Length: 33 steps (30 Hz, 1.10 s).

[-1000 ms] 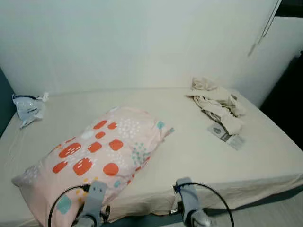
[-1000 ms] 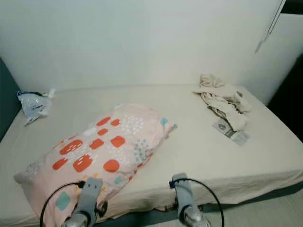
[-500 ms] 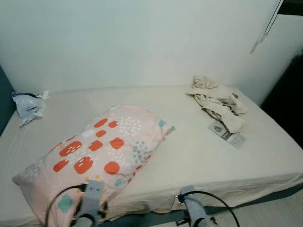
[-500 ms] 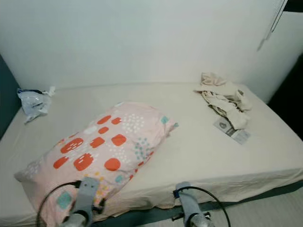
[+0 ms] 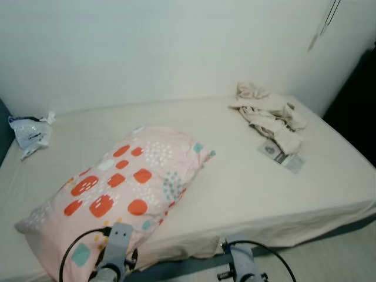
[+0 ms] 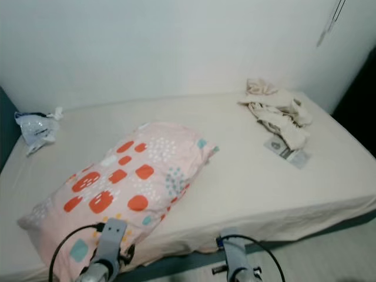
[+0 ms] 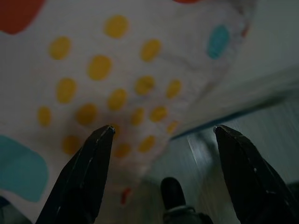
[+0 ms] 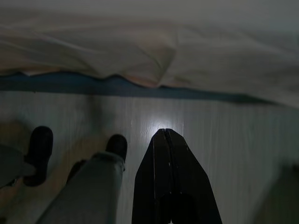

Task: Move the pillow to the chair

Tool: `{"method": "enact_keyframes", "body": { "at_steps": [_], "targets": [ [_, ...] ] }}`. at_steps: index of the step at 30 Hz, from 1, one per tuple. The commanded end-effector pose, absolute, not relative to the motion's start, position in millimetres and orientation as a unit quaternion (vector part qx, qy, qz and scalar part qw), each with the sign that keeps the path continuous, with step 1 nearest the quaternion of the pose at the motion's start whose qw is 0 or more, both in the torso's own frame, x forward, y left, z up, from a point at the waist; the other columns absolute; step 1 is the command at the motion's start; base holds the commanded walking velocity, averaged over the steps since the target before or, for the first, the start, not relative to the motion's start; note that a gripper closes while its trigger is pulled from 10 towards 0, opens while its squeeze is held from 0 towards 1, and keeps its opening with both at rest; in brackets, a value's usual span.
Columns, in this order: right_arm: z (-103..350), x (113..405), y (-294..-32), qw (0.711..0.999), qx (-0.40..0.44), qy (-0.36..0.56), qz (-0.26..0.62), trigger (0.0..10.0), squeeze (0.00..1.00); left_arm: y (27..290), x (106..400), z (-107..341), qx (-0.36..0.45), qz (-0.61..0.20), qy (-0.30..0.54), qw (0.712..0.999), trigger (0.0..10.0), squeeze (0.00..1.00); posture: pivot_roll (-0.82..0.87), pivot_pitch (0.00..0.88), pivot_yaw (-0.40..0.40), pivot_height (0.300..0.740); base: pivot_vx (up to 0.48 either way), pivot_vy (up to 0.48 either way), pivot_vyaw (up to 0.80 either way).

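Note:
A pink pillow (image 5: 126,185) with red, teal and yellow spots lies slantwise on the left half of the bed (image 5: 235,194), one corner hanging over the front edge. My left gripper (image 7: 162,131) is open right at that overhanging corner, with the yellow-dotted fabric (image 7: 117,70) just beyond its fingertips and nothing between them. My left arm (image 5: 116,252) rises in front of the pillow's near end. My right gripper (image 8: 163,133) is shut and empty, pointing down at the floor below the bed's edge. My right arm (image 5: 241,264) is low, beside the mattress.
Crumpled beige clothes (image 5: 267,111) and a small printed packet (image 5: 283,157) lie at the bed's far right. A clear plastic bag (image 5: 26,132) sits at the far left by the wall. Pale floor (image 6: 329,258) shows at the lower right. Grey legs with black feet (image 8: 42,144) stand below.
The whole picture has shifted, so the camera moved. My right arm has sunk lower in view. The pillow lies as before.

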State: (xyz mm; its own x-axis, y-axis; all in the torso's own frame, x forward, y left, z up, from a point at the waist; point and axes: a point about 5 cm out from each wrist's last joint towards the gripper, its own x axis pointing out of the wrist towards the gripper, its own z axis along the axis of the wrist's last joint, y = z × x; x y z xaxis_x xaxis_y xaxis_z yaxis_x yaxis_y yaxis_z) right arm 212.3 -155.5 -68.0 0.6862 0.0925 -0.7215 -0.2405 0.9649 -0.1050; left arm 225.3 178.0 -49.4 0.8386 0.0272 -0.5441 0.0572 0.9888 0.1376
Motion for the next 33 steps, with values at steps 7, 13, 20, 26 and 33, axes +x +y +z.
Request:
{"method": "enact_keyframes", "body": {
  "at_steps": [7, 13, 20, 26, 33],
  "targets": [
    [-67.4, 216.3, -142.9, 0.902, -0.071, 0.405, 0.133, 10.0, 0.0, 191.0, 229.6, -45.6, 0.055, 0.018, 0.282, 0.958, 10.0, 0.0, 0.02, 0.066, -0.077, 0.74, 0.0, 0.0, 0.0],
    [-61.8, 222.3, -135.2, 0.915, -0.084, 0.367, 0.146, 10.0, 0.0, 187.4, 220.2, -53.5, 0.049, 0.012, 0.306, 0.951, 10.0, 0.0, 0.01, 0.046, -0.014, 0.74, 0.0, 0.0, 0.0],
    [-56.9, 230.2, -140.8, 0.916, -0.007, 0.373, 0.147, 10.0, 0.0, 182.2, 236.3, -45.5, 0.009, 0.062, 0.294, 0.954, 10.0, 0.0, 0.02, 0.044, -0.003, 0.74, 0.0, 0.0, 0.0],
    [-56.3, 230.4, -142.8, 0.915, -0.018, 0.371, 0.16, 10.0, 0.0, 186.6, 238.5, -44.3, 0.012, 0.062, 0.297, 0.953, 10.0, 0.0, 0.0, 0.029, 0.008, 0.74, 0.0, 0.0, 0.0],
    [-53.6, 233.1, -146.8, 0.918, 0.011, 0.363, 0.161, 10.0, 0.0, 210.3, 225.3, -48.7, -0.067, 0.211, 0.298, 0.928, 10.0, 0.0, 0.02, 0.037, -0.004, 0.74, 0.0, 0.0, 0.0]
  ]
}}
